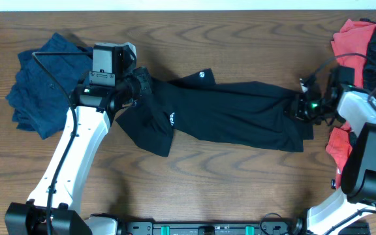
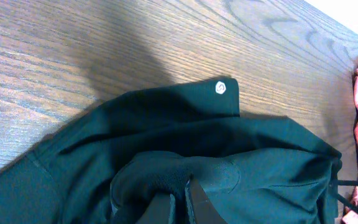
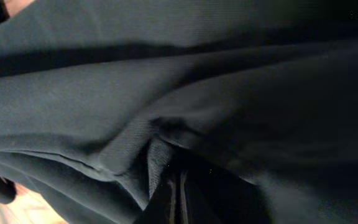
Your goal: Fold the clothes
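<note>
Cloth this thin and limp will sag and slide rather than hold a crease. I judge the black shirt (image 1: 234,108) to be light and soft, and best taken at its ends or hem corners.

From overhead it lies stretched across the middle of the worktop (image 1: 227,176), with a flap bearing a white logo (image 1: 203,75) pointing toward the far edge. The left hand (image 1: 139,83) is clenched on a bunched end at the shirt's left, its arm reaching up from the near edge. The right hand (image 1: 300,108) is clenched on the opposite end, its arm folded back on itself. A navy garment (image 1: 41,91) lies crumpled beside the left arm, and a red garment (image 1: 348,39) sits at the far right corner.

At the left wrist, the left hand (image 2: 180,202) is pinched shut under a puckered mound of the black shirt (image 2: 185,137), well above the worktop (image 2: 73,56).

At the right wrist, the right hand (image 3: 178,193) is closed tight on a fold. The black shirt (image 3: 166,81) fills the frame, drawn into ridges toward the grip.
</note>
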You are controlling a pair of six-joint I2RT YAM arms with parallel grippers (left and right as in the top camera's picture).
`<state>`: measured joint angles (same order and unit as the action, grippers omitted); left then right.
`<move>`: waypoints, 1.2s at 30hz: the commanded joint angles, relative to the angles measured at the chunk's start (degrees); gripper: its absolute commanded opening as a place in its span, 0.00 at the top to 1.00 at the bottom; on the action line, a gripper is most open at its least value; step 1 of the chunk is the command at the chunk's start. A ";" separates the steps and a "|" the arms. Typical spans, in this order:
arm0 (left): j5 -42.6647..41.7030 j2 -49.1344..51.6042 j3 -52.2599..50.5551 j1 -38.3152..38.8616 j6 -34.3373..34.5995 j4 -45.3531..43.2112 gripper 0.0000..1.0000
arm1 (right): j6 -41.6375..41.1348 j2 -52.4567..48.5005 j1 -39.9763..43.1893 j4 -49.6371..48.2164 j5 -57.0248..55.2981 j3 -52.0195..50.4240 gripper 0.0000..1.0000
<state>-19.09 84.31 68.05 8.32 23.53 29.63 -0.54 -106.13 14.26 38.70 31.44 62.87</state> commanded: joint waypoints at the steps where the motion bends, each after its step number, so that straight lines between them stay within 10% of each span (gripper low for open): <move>1: 0.57 -0.20 0.11 -0.15 -0.79 0.02 0.94 | 3.04 -0.59 1.44 0.85 2.25 -0.20 0.99; 23: 0.61 -0.20 0.11 -0.15 -3.43 2.91 0.94 | 6.21 -0.61 1.68 3.76 11.93 -0.20 0.99; 36: 0.61 -0.20 0.11 -0.15 -3.61 2.91 0.94 | 6.21 -0.61 1.64 4.04 11.91 -0.20 0.61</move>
<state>-19.07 84.31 68.05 8.32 20.91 32.56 5.23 -106.13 15.62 42.63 41.85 62.87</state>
